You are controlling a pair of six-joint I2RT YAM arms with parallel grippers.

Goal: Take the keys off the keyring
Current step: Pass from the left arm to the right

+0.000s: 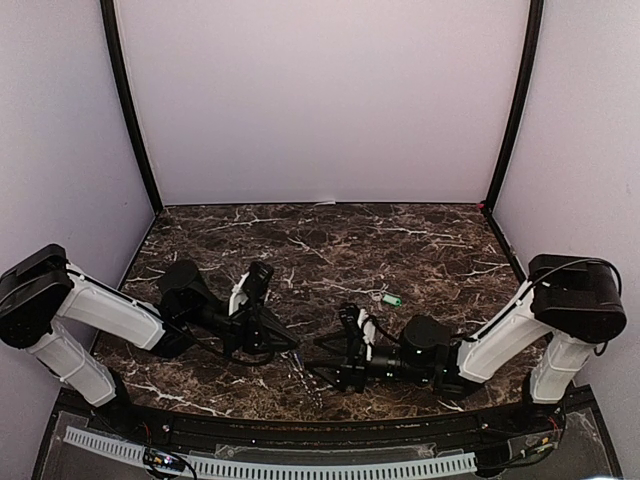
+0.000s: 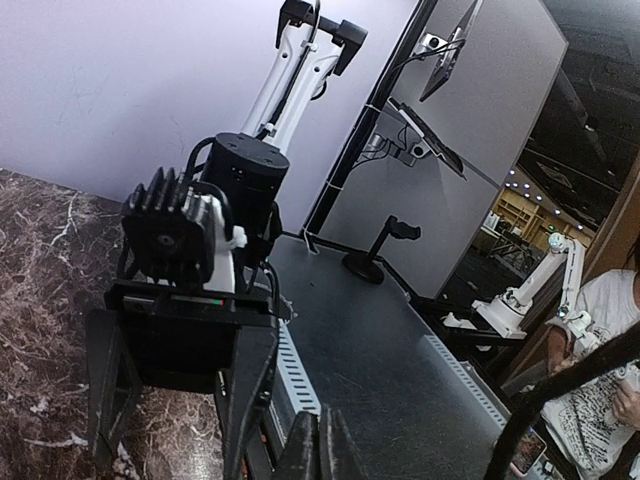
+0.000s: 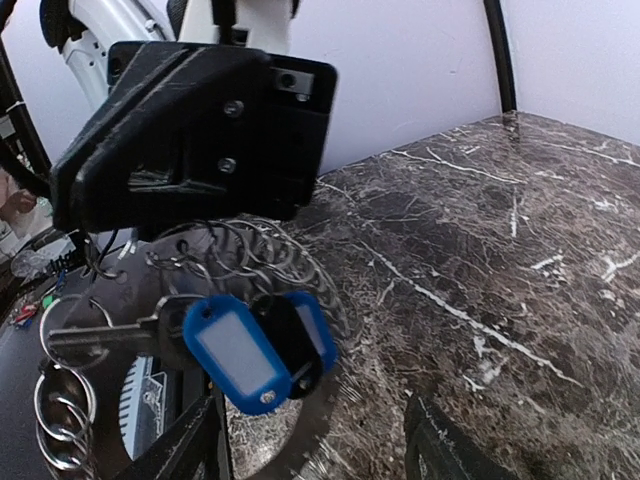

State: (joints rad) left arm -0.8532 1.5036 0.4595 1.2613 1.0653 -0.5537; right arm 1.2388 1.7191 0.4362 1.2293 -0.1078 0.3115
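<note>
Left claw [image 2: 320, 452]: fingers pressed tight together. The right wrist view shows it clamped on the top of the keyring [image 3: 262, 248], holding it clear of the table [image 3: 480, 250].
Right claw [image 3: 315, 450]: jaws spread wide with nothing gripped. It faces the left claw at close range, low over the near half of the table.
Keyring: hangs from under the left claw. Its looped, toothed rim curves down, and the lower arc drops between the right claw's fingers [image 3: 190, 440]. Whether it touches one of them I cannot tell.
Blue keys [image 3: 235, 352]: two blue heads show, one overlapping the other, hanging on the keyring just below the left claw. A metal blade [image 3: 95, 340] sticks out sideways from the front one.
Green key [image 1: 391, 299]: lies flat on the table, off the keyring, a little beyond the right claw and apart from both claws.
Small rings [image 3: 62, 400]: thin wire loops dangle in a chain beside the blade.
Table: dark stone pattern with pale veins.
</note>
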